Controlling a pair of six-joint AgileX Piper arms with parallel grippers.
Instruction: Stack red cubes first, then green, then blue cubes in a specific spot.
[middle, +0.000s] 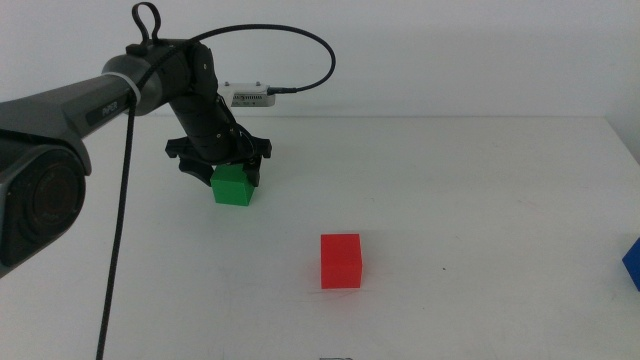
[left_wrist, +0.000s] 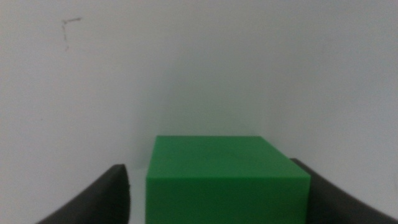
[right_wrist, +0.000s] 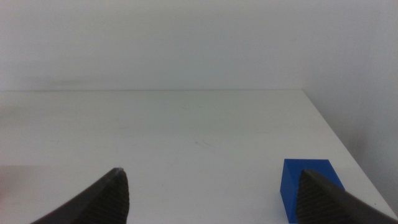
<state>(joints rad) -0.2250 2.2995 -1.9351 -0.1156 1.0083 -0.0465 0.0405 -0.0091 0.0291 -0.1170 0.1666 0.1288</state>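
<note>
Red cube (middle: 341, 261) sits nearest, alone on the white table (middle: 480, 180), set almost square to the table's edges; as a cube it has no long axis. It serves as the base of the stack.

Blue cube (middle: 633, 262) lies at the right edge of the table, turned slightly. Right gripper (right_wrist: 211, 205) waits back from it, high above the table, jaws wide apart and empty.

Green cube (middle: 233, 185) rests farther back on the left, well apart from the red one, on the table as far as can be judged. Left gripper (middle: 222, 160) is down over it, jaws open either side, a gap showing on one side; nothing is clamped.

Risks, as I judge them: closing off-centre could twist or push the green cube; placing it askew on the red could topple the stack.
</note>
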